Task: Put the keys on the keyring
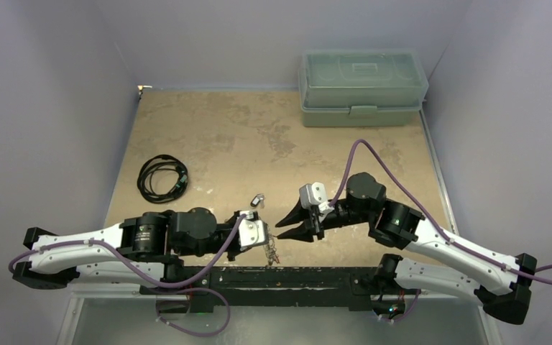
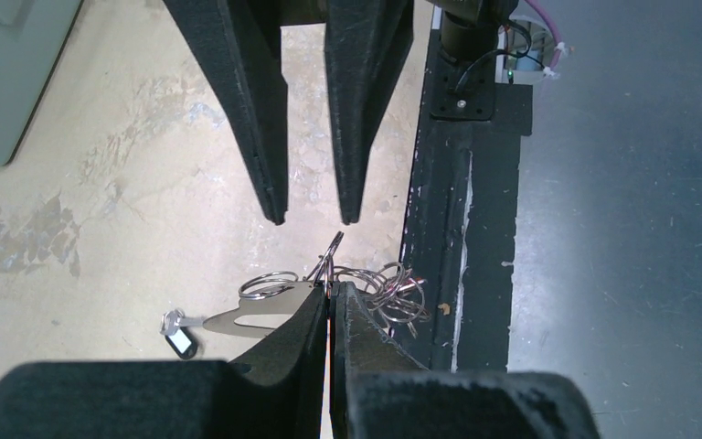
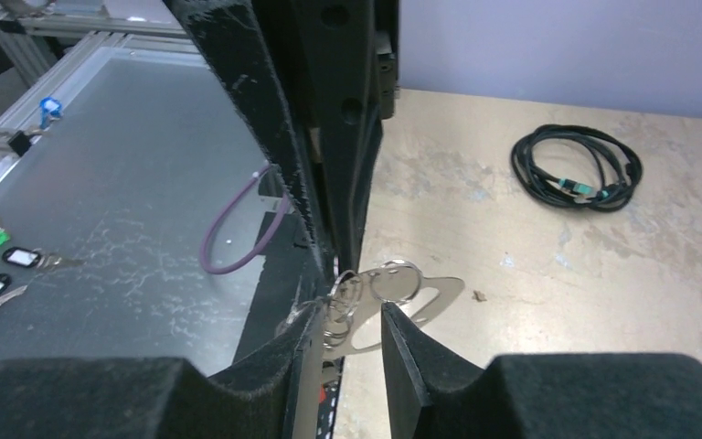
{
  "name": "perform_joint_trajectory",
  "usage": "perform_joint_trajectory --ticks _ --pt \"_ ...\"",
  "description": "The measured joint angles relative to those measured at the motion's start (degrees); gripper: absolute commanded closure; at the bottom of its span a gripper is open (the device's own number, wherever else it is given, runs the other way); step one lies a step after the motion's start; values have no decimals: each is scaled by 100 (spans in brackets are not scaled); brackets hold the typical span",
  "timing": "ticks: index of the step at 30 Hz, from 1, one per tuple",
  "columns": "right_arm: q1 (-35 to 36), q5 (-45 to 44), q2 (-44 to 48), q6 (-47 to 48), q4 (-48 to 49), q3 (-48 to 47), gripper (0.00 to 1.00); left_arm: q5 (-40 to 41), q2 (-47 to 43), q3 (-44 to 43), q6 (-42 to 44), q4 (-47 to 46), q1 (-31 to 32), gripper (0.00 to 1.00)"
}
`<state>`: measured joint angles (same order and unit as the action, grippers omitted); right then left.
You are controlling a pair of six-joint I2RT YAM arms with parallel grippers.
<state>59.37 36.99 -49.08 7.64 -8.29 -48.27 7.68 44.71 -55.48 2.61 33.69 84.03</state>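
Left gripper [image 2: 331, 297] clenches the keyring [image 2: 256, 315] by its thin edge. Right gripper [image 2: 313, 219] hangs released, just beside the keyring's loose rings [image 2: 391, 294]. Stiff, light, slick metal, likely to swivel, so pinch it flatwise.

Your top external view looks down from above and behind the arm bases. It sits far enough off to take in the whole mottled tan table [image 1: 259, 129], from the black coiled cable [image 1: 162, 177] on the left to the grey-green lidded plastic box [image 1: 363, 86] at the far right. Your left wrist camera sits close behind the left gripper [image 2: 331, 297], high over the table, facing the right gripper [image 2: 313, 219]. Your right wrist camera looks the opposite way, towards that cable. Both wrist views share the flat silvery D-shaped metal keyring [image 2: 265, 315], each from its own side.
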Motion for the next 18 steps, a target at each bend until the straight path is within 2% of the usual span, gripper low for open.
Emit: perform_joint_trajectory --ticks 4,10,15,18 --pt "4 -223 2 -15 74 2 68 -85 -76 0 0 -22 0 100" --pt "4 -348 2 -70 236 4 59 -155 -98 0 0 -22 0 100" --pt "4 -358 9 -162 321 37 47 -155 -101 2 0 -24 0 100" --pt "4 -363 87 -282 328 118 32 -131 -101 11 0 -26 0 100"
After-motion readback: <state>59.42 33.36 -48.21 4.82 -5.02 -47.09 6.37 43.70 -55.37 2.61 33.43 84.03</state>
